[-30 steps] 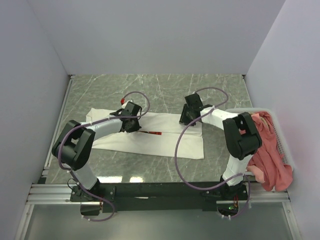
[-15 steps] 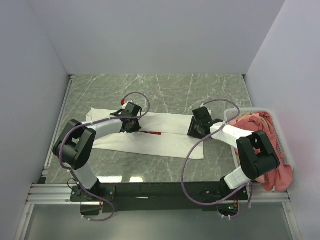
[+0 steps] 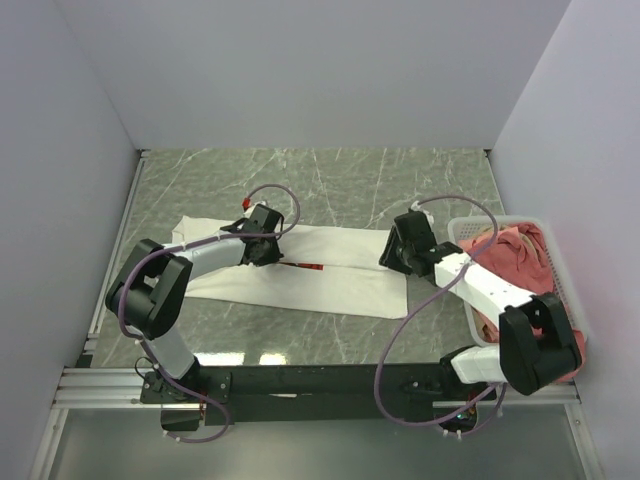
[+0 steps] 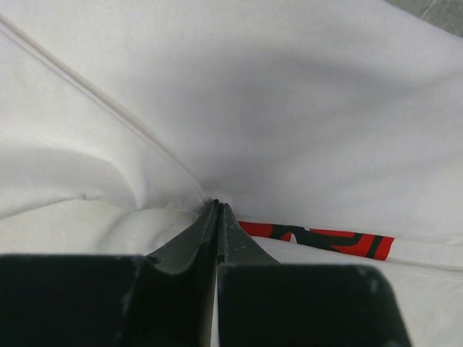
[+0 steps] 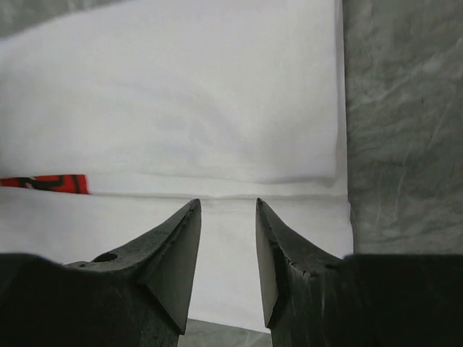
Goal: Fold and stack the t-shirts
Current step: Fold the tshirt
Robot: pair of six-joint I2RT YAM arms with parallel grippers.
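One white t-shirt (image 3: 330,275) with one red print (image 3: 310,266) is counted on the single bench (image 3: 330,180). One basket (image 3: 520,219) is counted. The salmon-pink cloth (image 3: 510,255) heaped in it cannot be resolved into a number of shirts. Two grippers are counted: left gripper (image 4: 217,206) and right gripper (image 5: 228,206).

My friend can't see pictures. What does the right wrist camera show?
The right gripper is open above a folded white t-shirt. A strip of red print peeks out at the left, and grey marbled table shows at the right.
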